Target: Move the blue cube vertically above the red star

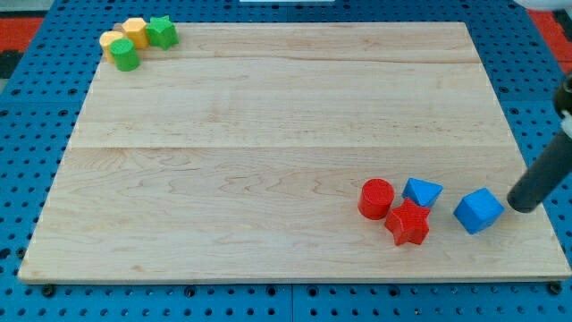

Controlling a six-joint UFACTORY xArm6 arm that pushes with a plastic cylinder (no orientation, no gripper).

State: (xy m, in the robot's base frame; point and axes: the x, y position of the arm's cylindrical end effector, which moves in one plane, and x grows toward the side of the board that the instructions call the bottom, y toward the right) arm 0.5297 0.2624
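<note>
Tip: the tip (523, 207) is sitting just right of the blue cube (478, 211), close to touching; the rod has no jaws to open or close.
Blue cube: lying near the board's (268, 134) bottom right, right of the red star (407, 223).
Star's neighbours: a red cylinder (376, 198) and a blue wedge (422, 191) are crowding it.
Top left: yellow (136, 31) (113, 41) and green (162, 32) (125, 55) blocks are clustering.
</note>
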